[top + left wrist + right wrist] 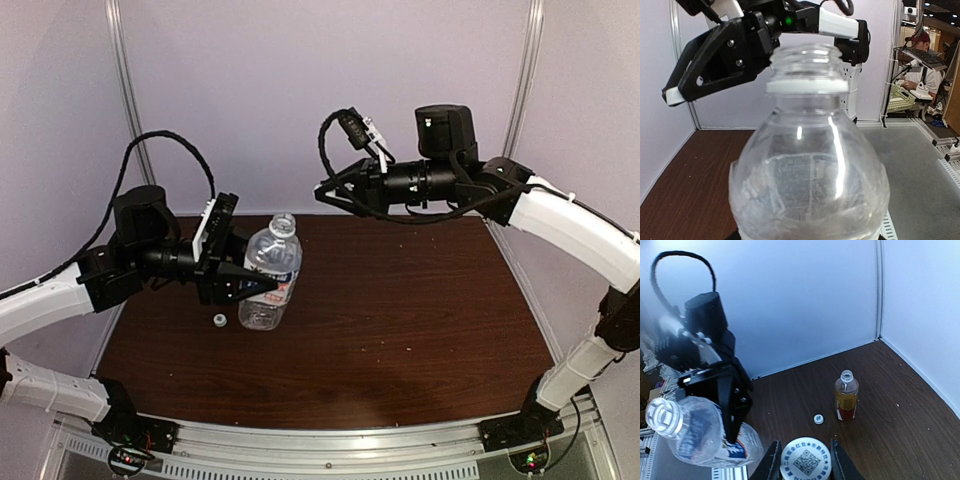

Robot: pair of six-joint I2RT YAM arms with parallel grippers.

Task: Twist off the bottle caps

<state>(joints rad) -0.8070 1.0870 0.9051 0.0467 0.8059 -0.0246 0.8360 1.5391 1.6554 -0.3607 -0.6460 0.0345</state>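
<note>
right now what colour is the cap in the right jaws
White cap with blue print; clearest in the right wrist view.

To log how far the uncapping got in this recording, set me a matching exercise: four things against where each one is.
Things:
1. clear plastic bottle with white-and-blue label
2. amber-liquid plastic bottle with red label
3. white round plastic cap with printed top
4. small plain white round plastic cap

Places:
A. lying on the brown wooden table
B. pinched in the right tool
C. standing on the table, neck open
D. held tilted by the left tool

Pairs: 1-D, 2-C, 3-B, 4-A.
</note>
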